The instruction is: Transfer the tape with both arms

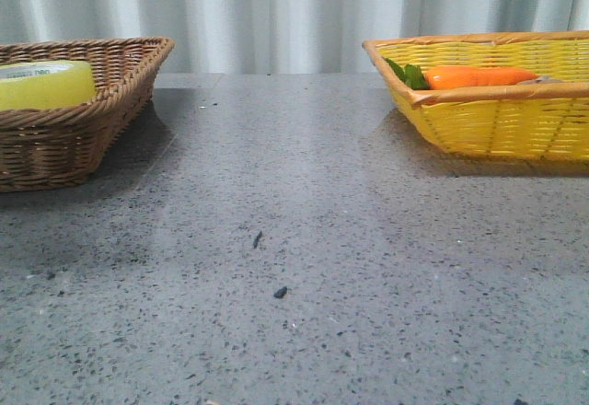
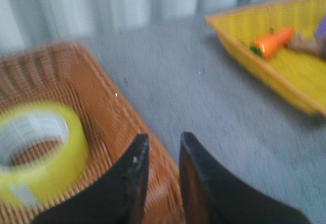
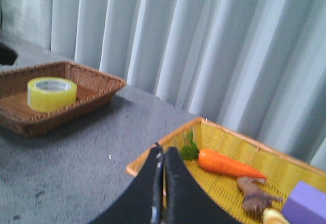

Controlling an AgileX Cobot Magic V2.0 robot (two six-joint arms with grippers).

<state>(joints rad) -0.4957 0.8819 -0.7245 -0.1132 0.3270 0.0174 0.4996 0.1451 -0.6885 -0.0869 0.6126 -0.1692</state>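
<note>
One roll of tape (image 1: 44, 83) lies flat inside the brown wicker basket (image 1: 87, 120), its open core facing up; from the right wrist view the tape (image 3: 51, 93) sits near the middle of that basket's floor, touching no wall that can be seen. There are two baskets on the grey speckled table (image 1: 304, 276); the second, a yellow basket (image 1: 497, 120), stands well apart from the brown one, across the table on the robot's right. In the yellow basket there is one orange carrot (image 3: 229, 164) with green leaves, one brown knobbly item (image 3: 254, 196) just beside it, and one purple block (image 3: 305, 203); a pale yellowish thing shows at the picture's edge near the block, too cut off to name.

Two grippers show, one in each wrist view. The left gripper (image 2: 162, 147) hangs over the brown basket's near rim, beside the tape and not touching it; its fingers stand a narrow gap apart and hold nothing; the view is blurred. The right gripper (image 3: 163, 158) is over the yellow basket's rim, near the carrot's leafy end; its fingers are pressed together with nothing between them. Pale curtains (image 1: 276, 9) hang behind both baskets.
</note>
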